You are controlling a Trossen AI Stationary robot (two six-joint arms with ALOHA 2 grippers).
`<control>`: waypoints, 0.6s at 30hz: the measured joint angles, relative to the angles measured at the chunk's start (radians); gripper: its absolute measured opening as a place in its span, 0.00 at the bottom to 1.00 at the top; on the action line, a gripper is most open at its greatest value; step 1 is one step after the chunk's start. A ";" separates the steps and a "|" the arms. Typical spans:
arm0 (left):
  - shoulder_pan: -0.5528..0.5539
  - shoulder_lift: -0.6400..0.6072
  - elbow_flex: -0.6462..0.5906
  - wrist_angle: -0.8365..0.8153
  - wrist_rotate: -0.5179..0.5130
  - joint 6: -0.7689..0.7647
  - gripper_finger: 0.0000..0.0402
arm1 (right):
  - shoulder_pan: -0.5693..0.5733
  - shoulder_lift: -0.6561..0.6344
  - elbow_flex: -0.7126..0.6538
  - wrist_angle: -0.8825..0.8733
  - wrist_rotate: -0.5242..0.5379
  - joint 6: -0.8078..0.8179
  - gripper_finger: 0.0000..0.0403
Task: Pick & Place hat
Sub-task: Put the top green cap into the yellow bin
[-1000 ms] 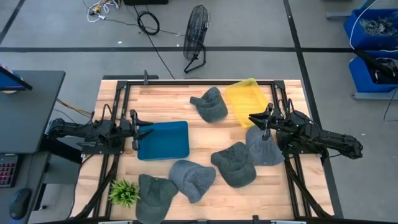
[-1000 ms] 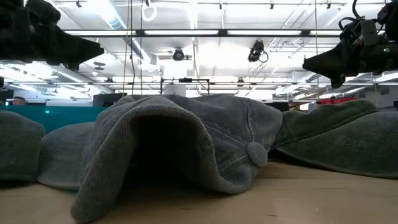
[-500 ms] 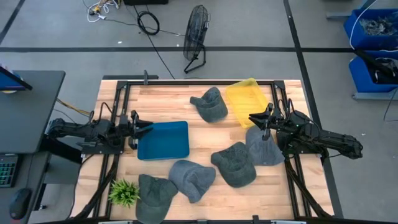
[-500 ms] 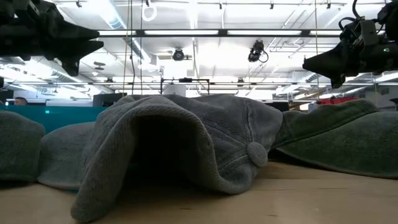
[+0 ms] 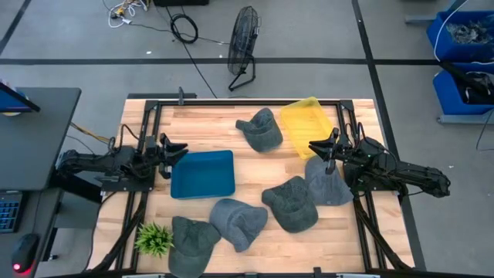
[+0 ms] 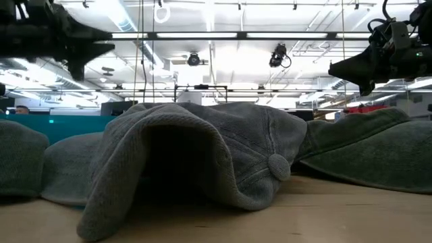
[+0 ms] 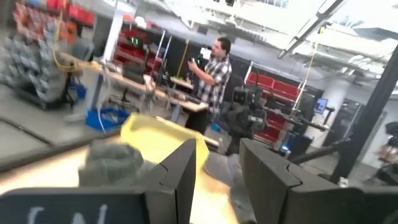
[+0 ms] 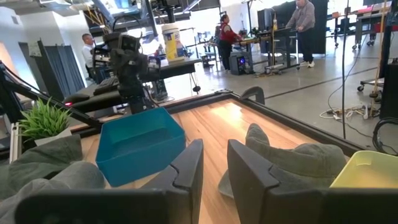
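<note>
Hats lie scattered over the wooden table [image 5: 208, 123], five grey ones in all, none yet in a bin. Your right gripper [image 5: 322, 149] hangs with its fingers parted and nothing between them, well above the hats, pointing level rather than down. The yellow bin [image 5: 307, 126] sits just beside it, handy for placing. Your left gripper [image 5: 174, 150] is rising and turning, also released, at the edge of the blue bin [image 5: 203, 174].
</note>
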 joint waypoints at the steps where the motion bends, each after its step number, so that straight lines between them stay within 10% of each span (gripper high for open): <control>1: 0.005 0.001 0.022 0.004 0.000 0.029 0.32 | 0.000 0.000 0.000 0.000 0.000 0.000 0.20; 18: 0.011 0.399 0.452 -0.310 -0.043 0.255 0.46 | 0.000 0.000 0.000 0.000 -0.004 0.000 0.20</control>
